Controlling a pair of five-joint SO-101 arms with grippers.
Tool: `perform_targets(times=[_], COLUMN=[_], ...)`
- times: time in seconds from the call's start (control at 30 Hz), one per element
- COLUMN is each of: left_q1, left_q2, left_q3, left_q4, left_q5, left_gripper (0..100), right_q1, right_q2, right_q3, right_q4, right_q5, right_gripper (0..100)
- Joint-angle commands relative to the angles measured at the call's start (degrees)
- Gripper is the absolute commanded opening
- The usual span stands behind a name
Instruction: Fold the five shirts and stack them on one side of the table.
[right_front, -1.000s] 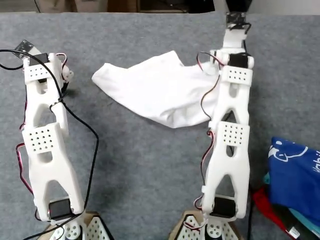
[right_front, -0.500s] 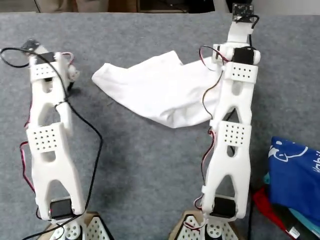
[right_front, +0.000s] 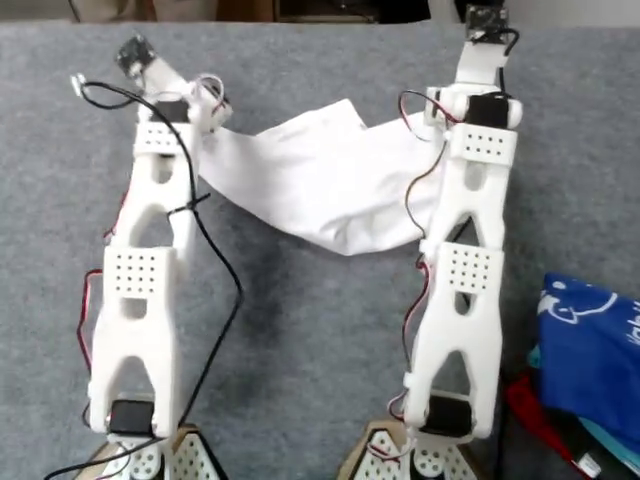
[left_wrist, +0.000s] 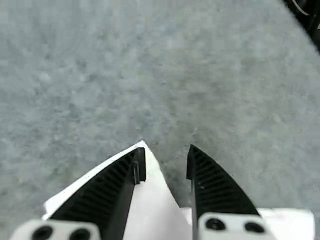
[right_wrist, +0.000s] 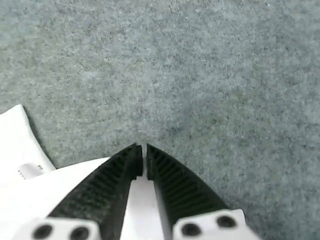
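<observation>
A crumpled white shirt (right_front: 320, 180) lies on the grey table (right_front: 300, 330) between the two arms, toward the far edge. My left gripper (right_front: 207, 98) sits at the shirt's left corner. In the left wrist view this gripper (left_wrist: 165, 156) is open, with the white cloth (left_wrist: 155, 205) lying between and under its fingers (left_wrist: 200, 175). My right gripper (right_front: 437, 112) is at the shirt's right end. The right wrist view shows it (right_wrist: 143, 151) shut on the shirt's edge (right_wrist: 140, 200), with another fold (right_wrist: 17, 140) beside it.
A pile of shirts lies at the table's near right edge, a blue one (right_front: 590, 350) on top and a red one (right_front: 525, 395) below it. Bare grey felt stretches in front of the white shirt and along the left side.
The left arm has swung right from the table's left side onto the white shirt's left corner. The right arm shifted slightly a second ago and has since held still.
</observation>
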Motion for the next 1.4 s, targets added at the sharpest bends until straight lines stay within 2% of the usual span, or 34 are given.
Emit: perform_targets(times=[0.0, 0.23, 0.83, 0.93, 1.13, 1.2, 1.37], left_q1=[0.1, -1.7, -1.9, -2.0, -3.0, -3.3, -3.5], left_q2=[2.0, 6.5, 7.1, 7.1, 7.6, 7.6, 7.0], left_q3=[-1.9, -8.3, -10.8, -15.0, -32.4, -36.4, -36.0], left_q4=[-4.9, -1.8, 6.4, 12.0, 27.0, 29.5, 29.9], left_q5=[2.4, -3.7, -4.0, -4.0, -5.8, -7.5, -7.8], left_gripper=[14, 7, 2, 2, 2, 2, 2], right_q1=[0.0, 0.4, 0.4, 0.4, 0.0, -0.2, -1.2], right_q2=[-0.2, -0.2, -0.1, -0.1, -0.1, 0.7, -0.5], right_q3=[-2.8, -2.8, -2.3, -2.3, -2.2, -2.7, -2.9], right_q4=[-0.6, -0.5, -0.7, -0.7, -0.6, -0.4, 0.4], right_q5=[-0.2, -0.2, -0.2, -0.2, -0.4, -0.5, -0.5], right_gripper=[0.5, 0.5, 0.5, 0.5, 0.5, 0.5, 0.5])
